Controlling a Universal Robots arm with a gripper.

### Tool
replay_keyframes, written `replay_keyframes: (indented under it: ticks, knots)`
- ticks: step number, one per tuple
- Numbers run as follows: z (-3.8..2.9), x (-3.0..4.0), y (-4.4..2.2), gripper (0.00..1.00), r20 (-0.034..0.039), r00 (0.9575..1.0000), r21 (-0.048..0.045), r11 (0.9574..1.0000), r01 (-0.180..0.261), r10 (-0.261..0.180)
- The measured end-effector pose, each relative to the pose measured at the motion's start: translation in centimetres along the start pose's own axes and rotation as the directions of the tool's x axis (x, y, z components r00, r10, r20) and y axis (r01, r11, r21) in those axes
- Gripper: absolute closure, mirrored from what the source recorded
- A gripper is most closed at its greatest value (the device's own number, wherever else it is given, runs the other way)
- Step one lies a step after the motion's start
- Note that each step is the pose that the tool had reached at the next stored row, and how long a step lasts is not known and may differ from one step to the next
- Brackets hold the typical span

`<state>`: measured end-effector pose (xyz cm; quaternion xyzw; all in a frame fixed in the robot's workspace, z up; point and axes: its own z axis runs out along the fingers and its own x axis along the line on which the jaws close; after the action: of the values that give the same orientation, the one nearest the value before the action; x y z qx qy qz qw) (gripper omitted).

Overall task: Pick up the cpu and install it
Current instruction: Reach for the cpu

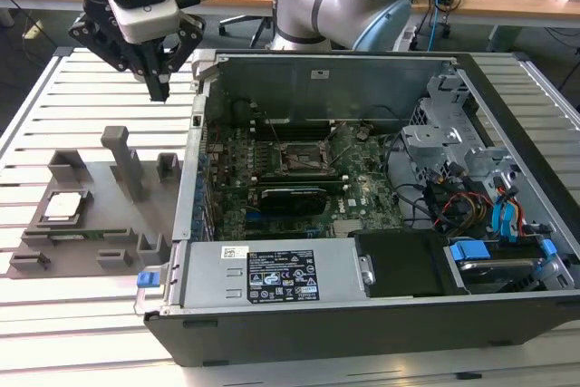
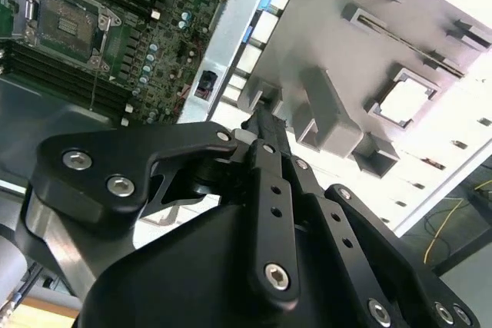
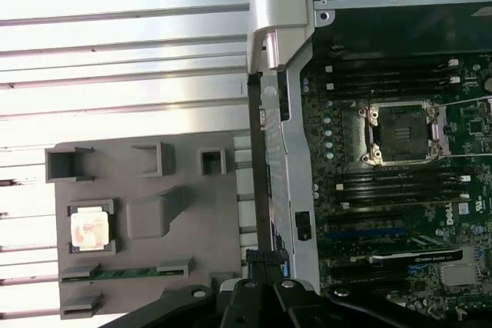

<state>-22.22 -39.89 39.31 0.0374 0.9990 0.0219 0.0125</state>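
The cpu (image 1: 62, 207) lies flat in a square pocket of the grey fixture plate (image 1: 104, 224), at the exterior view's left, beside the open computer case. It looks pale and bright in both wrist views (image 2: 403, 102) (image 3: 90, 230). My gripper (image 1: 160, 91) hangs high above the slatted table, beyond the fixture and close to the case's corner. Its fingers are pressed together with nothing between them (image 2: 258, 117) (image 3: 255, 91). The empty socket (image 1: 304, 159) sits in the middle of the motherboard (image 2: 65, 24) (image 3: 400, 132).
The open computer case (image 1: 381, 314) takes up the exterior view's right half, with a power supply, drive cages and cables inside. Upright grey blocks (image 1: 122, 156) stand on the fixture plate. A memory stick (image 3: 123, 272) lies in a fixture slot.
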Motion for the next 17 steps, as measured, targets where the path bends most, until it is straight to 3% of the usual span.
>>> replay_keyframes:
  ticks: [17]
  knots:
    - [-0.07,3.21,-0.24,0.89,0.0000,1.0000,0.0000,1.0000,0.000,0.000]
